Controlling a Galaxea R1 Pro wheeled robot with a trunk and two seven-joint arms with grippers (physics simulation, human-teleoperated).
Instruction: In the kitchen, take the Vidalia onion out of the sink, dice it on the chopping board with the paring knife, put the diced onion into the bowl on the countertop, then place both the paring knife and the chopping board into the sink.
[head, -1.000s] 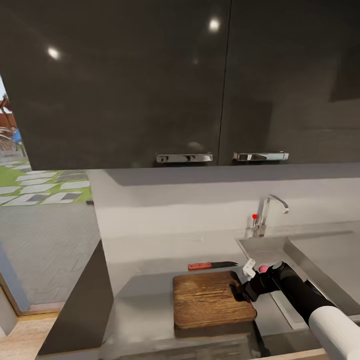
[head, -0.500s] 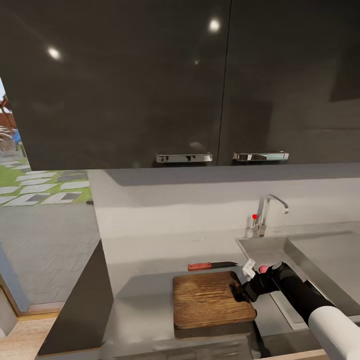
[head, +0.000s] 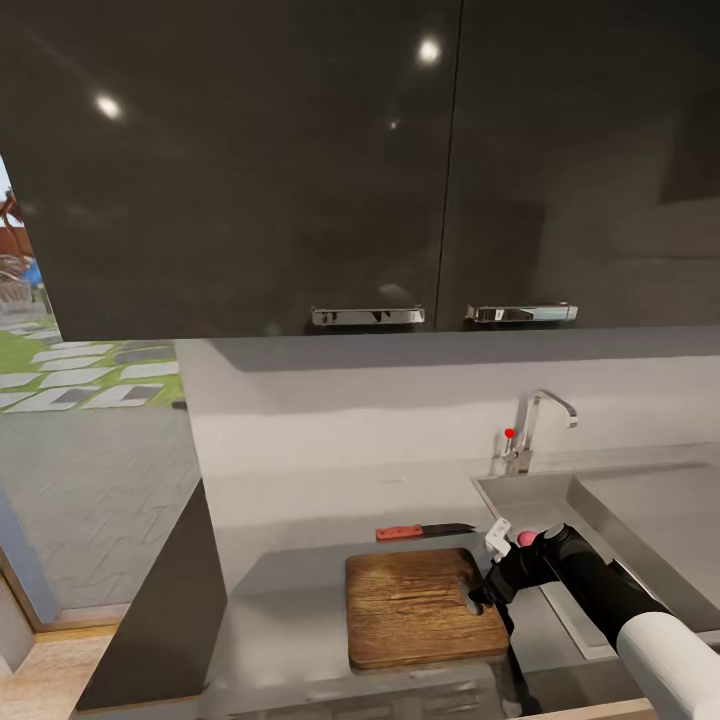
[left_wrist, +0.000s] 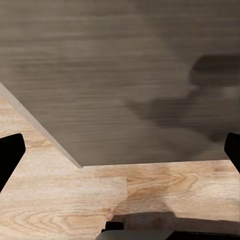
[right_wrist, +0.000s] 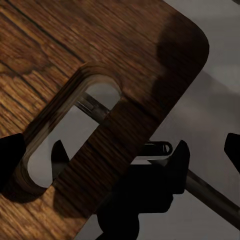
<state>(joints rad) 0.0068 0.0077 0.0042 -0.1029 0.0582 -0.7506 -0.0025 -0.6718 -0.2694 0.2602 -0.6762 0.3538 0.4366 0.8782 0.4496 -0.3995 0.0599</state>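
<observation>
The board lies flat on the countertop, close to its front edge. Just behind it, the knife rests on the grey surface with its red handle to the left and its dark blade pointing toward the sink. The sink is set into the worktop to the right, with a chrome tap and its small red knob at the back rim.

The right arm reaches in from the lower right, and the right gripper hovers at the board's right edge. From the right wrist view its two dark fingertips sit at the frame's sides, well apart, with nothing between them; below is the board's rounded corner with its slot handle.

A small pink ball, probably the onion, sits by the arm's wrist near the sink's left rim, though the arm partly hides it and I can't tell exactly what it rests on.

The left gripper is spread open over pale wood floor and a grey panel.
</observation>
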